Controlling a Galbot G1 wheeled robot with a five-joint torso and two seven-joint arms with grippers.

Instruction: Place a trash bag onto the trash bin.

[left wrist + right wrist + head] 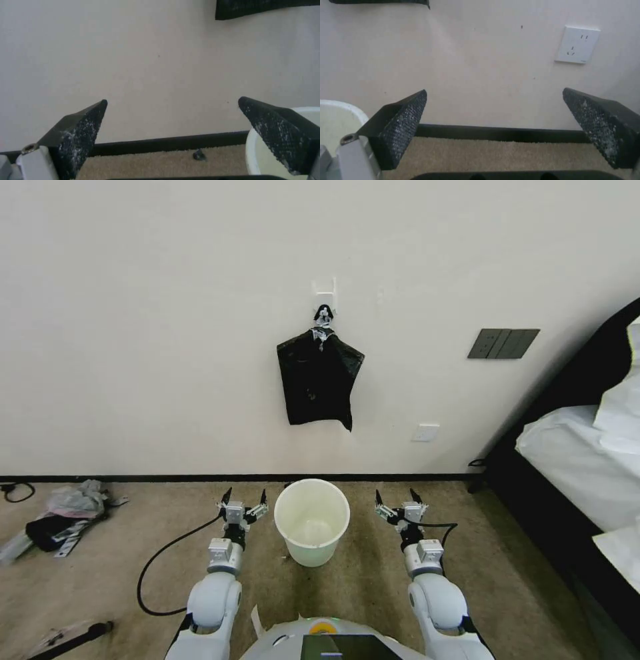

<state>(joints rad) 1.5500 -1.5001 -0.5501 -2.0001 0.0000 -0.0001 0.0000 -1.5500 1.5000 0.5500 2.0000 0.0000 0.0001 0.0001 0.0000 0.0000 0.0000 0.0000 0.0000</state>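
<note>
While both arms hang low over the beige carpet (373,573), nothing of the task is yet in hand. Starting at nine o'clock from the bin, a heap of pale plastic and dark scraps (67,510) lies on the floor by the baseboard, well apart from the work; what it consists of is hard to make out. Next comes the left gripper (245,495), just beside the trash bin (312,521) at its nine o'clock, its two black fingers spread wide and holding nothing. In the left wrist view the bin's cream rim (256,140) shows partly behind one finger pad (276,130).

The bin stands upright and unlined between the two grippers, likely set there so either arm can reach its rim. At its twelve o'clock, high on the wall, a black trash bag bundle (319,380) hangs from a metal clip on a white wall hook (325,297), probably kept there so a bag can be pulled off from below. Whether it is one bag or several I cannot tell.

At the bin's three o'clock the right gripper (399,497) also has its fingers parted and empty. Farther right are a white wall socket (425,432), a dark switch panel (503,343) and a bed (573,447), cut off at the edge.
</note>
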